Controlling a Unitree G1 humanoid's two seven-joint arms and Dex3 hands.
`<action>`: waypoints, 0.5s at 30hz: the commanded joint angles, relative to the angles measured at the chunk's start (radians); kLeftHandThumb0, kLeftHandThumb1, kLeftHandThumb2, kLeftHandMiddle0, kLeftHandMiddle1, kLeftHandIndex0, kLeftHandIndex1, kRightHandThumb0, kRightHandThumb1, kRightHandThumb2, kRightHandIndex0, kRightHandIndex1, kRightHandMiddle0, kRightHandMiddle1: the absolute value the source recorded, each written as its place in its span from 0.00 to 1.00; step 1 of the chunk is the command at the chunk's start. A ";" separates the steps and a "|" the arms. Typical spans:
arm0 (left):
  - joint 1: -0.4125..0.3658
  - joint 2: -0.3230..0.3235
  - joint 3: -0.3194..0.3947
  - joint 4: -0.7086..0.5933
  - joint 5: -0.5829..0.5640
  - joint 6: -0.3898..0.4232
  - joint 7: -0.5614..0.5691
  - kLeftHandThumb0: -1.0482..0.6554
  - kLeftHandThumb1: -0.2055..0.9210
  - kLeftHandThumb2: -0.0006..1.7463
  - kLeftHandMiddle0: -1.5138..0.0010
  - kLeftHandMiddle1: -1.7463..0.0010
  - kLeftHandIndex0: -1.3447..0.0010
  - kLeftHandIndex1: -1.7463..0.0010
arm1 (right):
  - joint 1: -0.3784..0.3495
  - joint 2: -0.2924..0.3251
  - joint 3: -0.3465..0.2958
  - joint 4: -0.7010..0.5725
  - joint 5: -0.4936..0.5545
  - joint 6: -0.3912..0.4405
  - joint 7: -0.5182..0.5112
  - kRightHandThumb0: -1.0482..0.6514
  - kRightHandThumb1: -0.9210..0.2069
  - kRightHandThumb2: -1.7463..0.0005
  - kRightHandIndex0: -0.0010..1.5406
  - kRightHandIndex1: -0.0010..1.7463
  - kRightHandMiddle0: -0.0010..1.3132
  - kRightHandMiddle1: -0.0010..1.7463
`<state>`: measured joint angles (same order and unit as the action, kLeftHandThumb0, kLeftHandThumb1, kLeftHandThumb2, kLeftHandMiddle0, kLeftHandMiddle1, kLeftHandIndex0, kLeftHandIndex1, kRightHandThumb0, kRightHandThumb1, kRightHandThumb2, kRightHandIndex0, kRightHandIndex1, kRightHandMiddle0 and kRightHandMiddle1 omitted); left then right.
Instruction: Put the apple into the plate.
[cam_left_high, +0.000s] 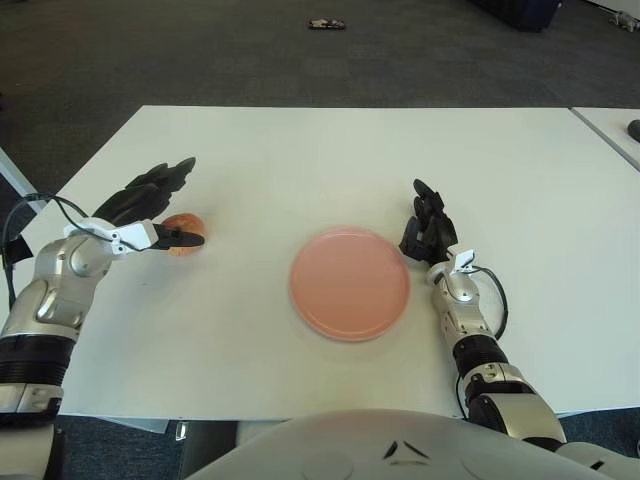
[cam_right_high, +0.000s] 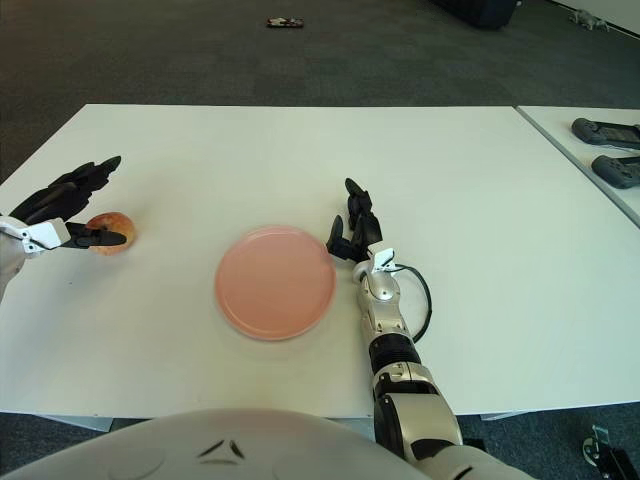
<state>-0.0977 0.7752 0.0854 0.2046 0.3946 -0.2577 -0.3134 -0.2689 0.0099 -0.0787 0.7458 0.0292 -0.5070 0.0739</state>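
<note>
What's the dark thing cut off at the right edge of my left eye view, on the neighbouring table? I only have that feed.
Observer: A dark handheld controller. The right eye view shows more of it, lying on the side table.
Operator: Anything else there?
Observer: Yes, a second controller lies nearer the robot, apart from the first.
Operator: Either near the hands?
Observer: No. Both are far to the right of the right hand, which shows idle beside the plate. The left hand is open at the apple.
</note>
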 joint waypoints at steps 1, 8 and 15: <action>-0.024 -0.008 -0.006 0.015 -0.020 -0.008 0.011 0.00 0.91 0.02 1.00 1.00 1.00 1.00 | 0.019 -0.002 -0.004 0.041 0.010 0.029 0.005 0.41 0.37 0.20 0.10 0.00 0.00 0.22; -0.022 -0.010 -0.012 0.017 -0.033 -0.007 0.004 0.00 0.91 0.02 1.00 1.00 1.00 1.00 | 0.011 -0.007 -0.008 0.056 0.006 0.021 0.008 0.40 0.38 0.19 0.10 0.00 0.00 0.23; -0.022 -0.005 -0.027 0.012 -0.017 0.015 0.002 0.00 0.91 0.02 1.00 1.00 1.00 1.00 | 0.005 -0.013 -0.009 0.071 0.002 0.012 0.011 0.38 0.37 0.20 0.10 0.00 0.00 0.24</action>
<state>-0.1022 0.7635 0.0702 0.2146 0.3668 -0.2553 -0.3123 -0.2893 0.0060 -0.0844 0.7761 0.0277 -0.5151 0.0831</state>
